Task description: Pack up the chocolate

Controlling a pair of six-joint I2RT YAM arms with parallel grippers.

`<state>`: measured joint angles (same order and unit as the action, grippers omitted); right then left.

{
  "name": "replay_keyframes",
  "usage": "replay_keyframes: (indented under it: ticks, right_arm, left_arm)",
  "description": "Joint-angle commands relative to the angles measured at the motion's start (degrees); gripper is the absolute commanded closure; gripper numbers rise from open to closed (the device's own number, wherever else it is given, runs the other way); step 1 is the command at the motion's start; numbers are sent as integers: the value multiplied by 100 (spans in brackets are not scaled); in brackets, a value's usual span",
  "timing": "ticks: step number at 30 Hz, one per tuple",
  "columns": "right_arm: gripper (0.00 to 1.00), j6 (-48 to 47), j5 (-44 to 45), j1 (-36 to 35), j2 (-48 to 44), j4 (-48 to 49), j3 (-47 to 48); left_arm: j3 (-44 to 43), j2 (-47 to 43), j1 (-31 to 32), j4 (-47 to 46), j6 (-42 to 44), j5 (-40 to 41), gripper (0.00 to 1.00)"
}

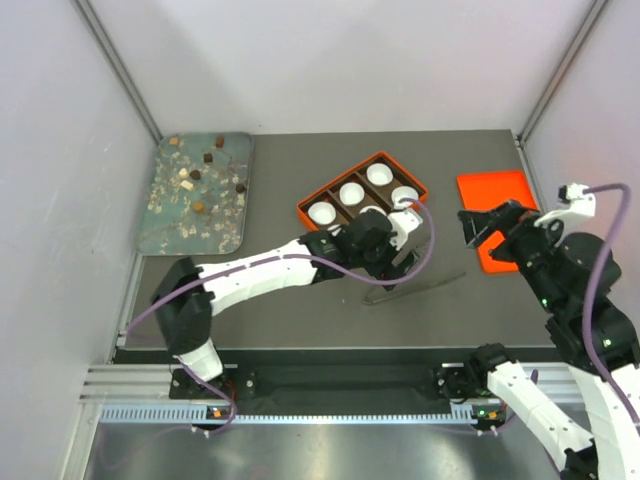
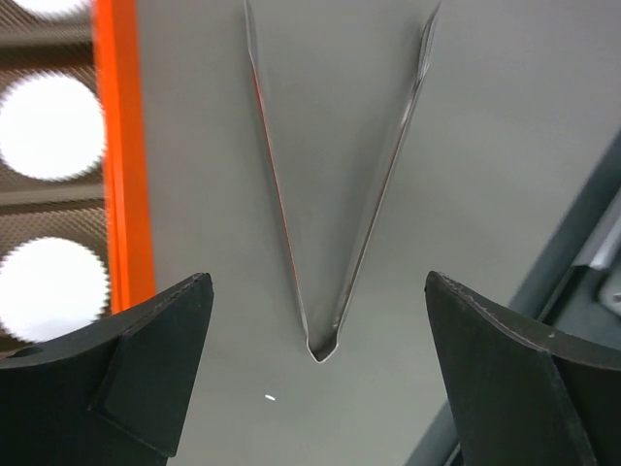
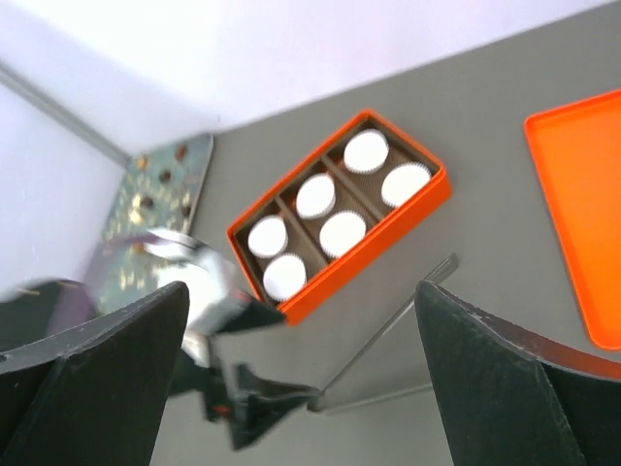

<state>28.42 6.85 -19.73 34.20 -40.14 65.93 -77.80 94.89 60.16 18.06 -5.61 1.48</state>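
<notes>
We are seeing the left claw gaping wide, over the table. In its wrist view, the two dark fingers are showing on either side of the bent end of the tongs without touching them. From the wrist view we cannot tell whether the fingertips are resting on the table. The tongs are lying flat, their two thin arms spreading away from the claw, just beside the near long side of the orange box. Six white paper cups are sitting in the box's compartments.

The right claw is also hanging wide open with nothing between its fingers, above the near left edge of the flat orange lid, well to the right of the box.

The chocolate is lying as small dark and pale lumps scattered on the tray in the far left corner, well apart from the box and from both claws.
</notes>
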Motion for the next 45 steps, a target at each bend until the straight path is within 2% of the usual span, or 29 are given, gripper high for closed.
replay_keyframes:
  ticks: [1,8,12,19,28,36,45]
  right_arm:
    - [0,268,606,-49,-211,-178,218]
    - [0,67,730,-49,-396,-398,491]
    - [0,76,695,-58,-475,-345,386]
    - [0,84,642,-58,-475,-337,254]
    - [0,58,668,-58,-387,-328,210]
    - [0,23,651,-58,-440,-302,166]
    - [0,-4,598,-58,-501,-301,113]
  left_arm:
    - [-262,450,39,-189,253,170,5]
    - [-473,1426,75,-242,507,-121,8]
    - [-569,1655,75,-348,649,-525,8]
    - [-710,2059,83,-409,728,-675,8]
    - [-886,2499,189,-426,780,-543,8]
    - [-789,2613,242,-470,745,9,10]
    - [-693,2736,259,-637,701,116,12]
